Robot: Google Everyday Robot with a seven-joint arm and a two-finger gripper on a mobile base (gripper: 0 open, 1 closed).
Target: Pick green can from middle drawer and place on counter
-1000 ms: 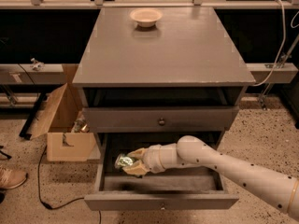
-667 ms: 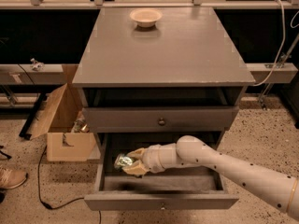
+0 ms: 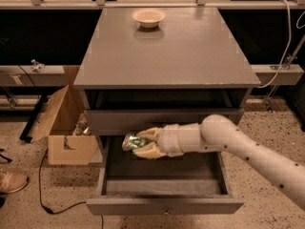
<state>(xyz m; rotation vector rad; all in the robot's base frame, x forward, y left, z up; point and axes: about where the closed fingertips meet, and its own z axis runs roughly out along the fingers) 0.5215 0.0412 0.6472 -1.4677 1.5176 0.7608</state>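
The green can (image 3: pixel 131 141) is held on its side in my gripper (image 3: pixel 141 143), whose cream fingers (image 3: pixel 148 150) are shut on it above and below. The can hangs above the left part of the open middle drawer (image 3: pixel 164 187), just in front of the shut drawer above. My white arm reaches in from the lower right. The grey counter (image 3: pixel 167 51) lies above and behind the gripper.
A shallow cream bowl (image 3: pixel 148 17) stands at the far middle of the counter. An open cardboard box (image 3: pixel 64 128) sits on the floor left of the cabinet. A shoe (image 3: pixel 12 181) and a black cable (image 3: pixel 45 185) lie at lower left. A white cable (image 3: pixel 286 46) hangs at right.
The gripper with the can has risen a little above the drawer floor; little else differs.
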